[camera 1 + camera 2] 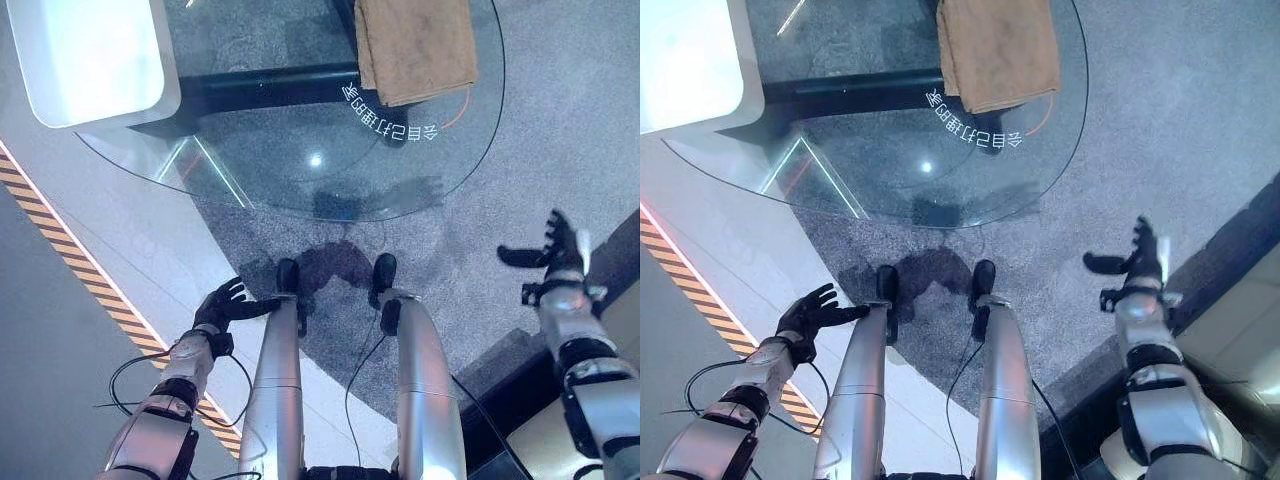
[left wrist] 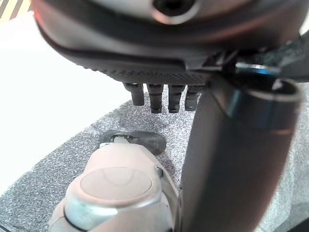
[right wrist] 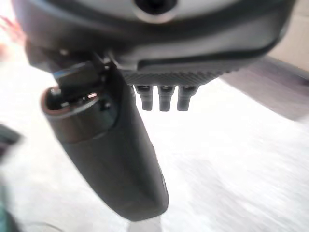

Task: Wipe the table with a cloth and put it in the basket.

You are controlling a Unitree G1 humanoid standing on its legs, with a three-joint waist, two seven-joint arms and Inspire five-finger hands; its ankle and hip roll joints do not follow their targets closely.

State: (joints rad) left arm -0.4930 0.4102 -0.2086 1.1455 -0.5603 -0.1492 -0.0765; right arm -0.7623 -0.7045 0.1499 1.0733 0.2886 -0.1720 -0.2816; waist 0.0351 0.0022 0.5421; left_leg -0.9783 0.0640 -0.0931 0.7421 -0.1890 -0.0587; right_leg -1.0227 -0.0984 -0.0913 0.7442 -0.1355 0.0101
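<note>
a: what's sitting closest in?
b: the left robot hand [image 1: 228,304] is hanging low at the robot's left side, over the pale floor strip beside the yellow-and-black hazard stripe [image 1: 70,265]. its fingers are reaching out straight and relaxed, and it is gripping nothing.
a: and the other one?
b: the right robot hand [image 1: 553,252] is hovering out at the robot's right, over the grey speckled carpet [image 1: 560,130]. its fingers are spreading loosely, thumb sticking out sideways, and it is carrying nothing either. in the right wrist view the fingertips [image 3: 164,99] are pointing straight out with blurred pale floor past them.
a: where is the cloth lying?
b: farther out, the brown cloth [image 1: 415,48] is lying folded flat on the round glass bench [image 1: 300,180], towards its far right part, well apart from both hands. an orange curved line and some white print are showing on the glass just beside the cloth's near edge.
a: anything else up there?
b: a white rounded tray-like object [image 1: 85,55] is sitting at the far left, overlapping the glass bench's edge; whether it is resting on the glass, i cannot tell. a dark bar [image 1: 265,88] is showing through the glass beneath it.
</note>
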